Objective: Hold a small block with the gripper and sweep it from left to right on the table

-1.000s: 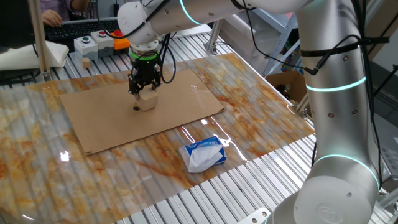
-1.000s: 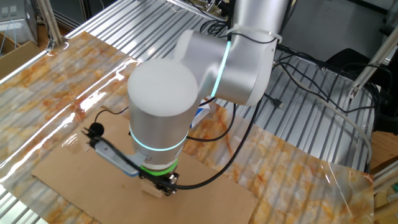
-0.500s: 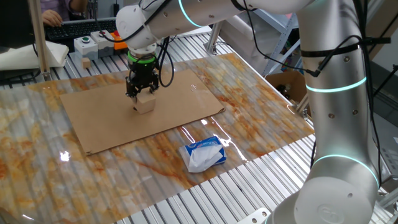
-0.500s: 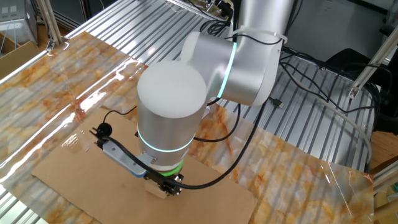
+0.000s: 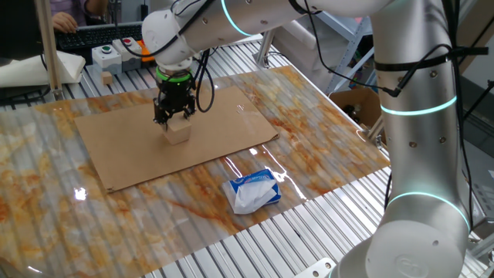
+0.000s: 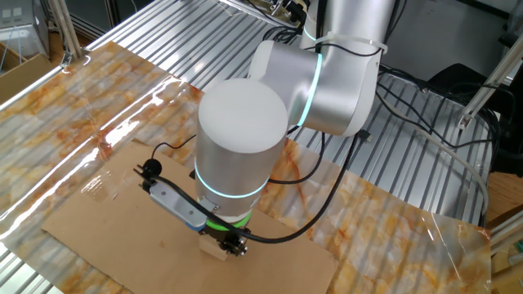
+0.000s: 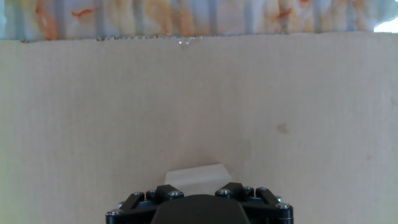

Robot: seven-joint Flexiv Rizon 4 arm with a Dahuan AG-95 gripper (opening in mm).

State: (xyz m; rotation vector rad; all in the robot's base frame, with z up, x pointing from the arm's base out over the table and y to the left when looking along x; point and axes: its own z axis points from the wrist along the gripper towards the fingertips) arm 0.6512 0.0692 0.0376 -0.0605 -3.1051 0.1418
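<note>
Fingers [image 5: 171,117] of the gripper [image 5: 174,116] are clamped on the small block [image 5: 178,132], upper left of centre in one fixed view, resting on the cardboard sheet [image 5: 231,127] that covers part of the worktop [image 5: 324,147]. Pressing down too hard could drag the loose sheet or twist the block free. Lower down lies a white-and-blue packet [image 5: 251,191], well apart, probably off the path.

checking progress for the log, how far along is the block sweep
Done: the gripper is shut on the small block, which rests on the cardboard sheet. In hand: the sweep, block mid-sheet. Left: the rest of the sweep across the table; how much is unclear.
</note>
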